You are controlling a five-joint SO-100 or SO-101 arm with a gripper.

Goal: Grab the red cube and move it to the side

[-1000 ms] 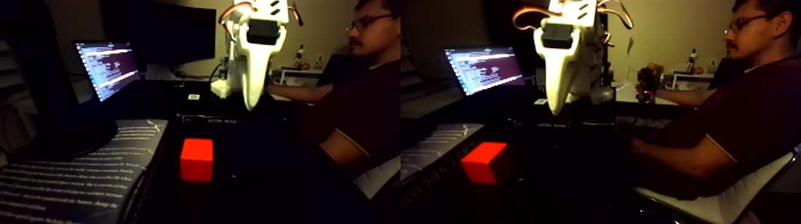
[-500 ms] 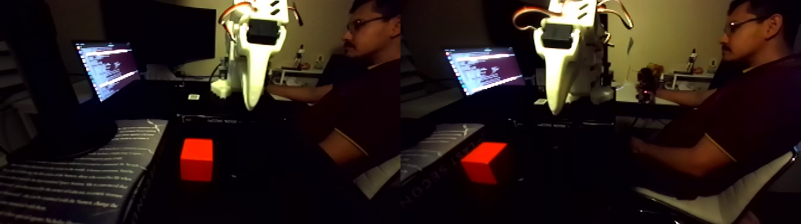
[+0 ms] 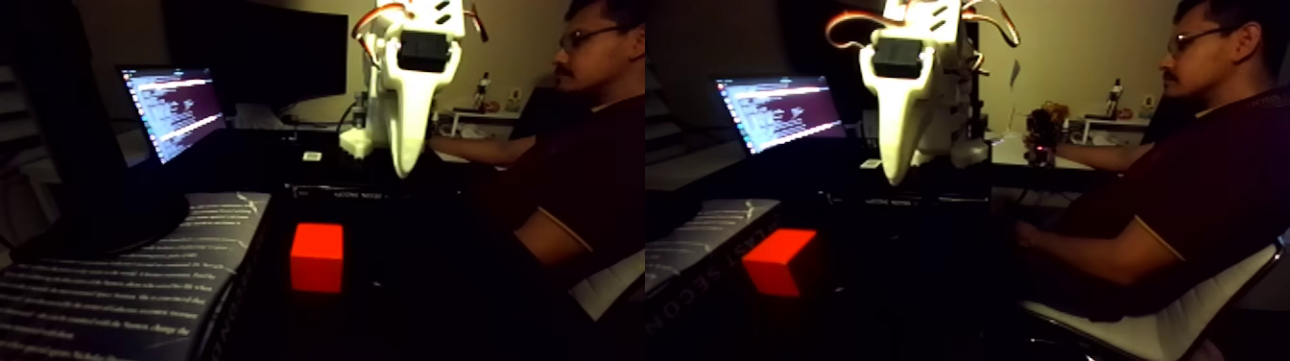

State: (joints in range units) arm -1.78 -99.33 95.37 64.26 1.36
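The red cube (image 3: 317,256) rests on the dark table, low in the left half of the fixed view, and appears again in the right half (image 3: 779,261). My white gripper (image 3: 403,171) hangs point down well above and behind it, touching nothing. Its fingers taper to a single tip in both halves, and the dim light hides whether a gap lies between them. Nothing is held.
A closed book with printed text (image 3: 125,278) lies just left of the cube. A lit laptop (image 3: 173,110) stands behind it. A person (image 3: 585,173) sits close on the right, forearm over the table edge, on a white chair (image 3: 1152,326).
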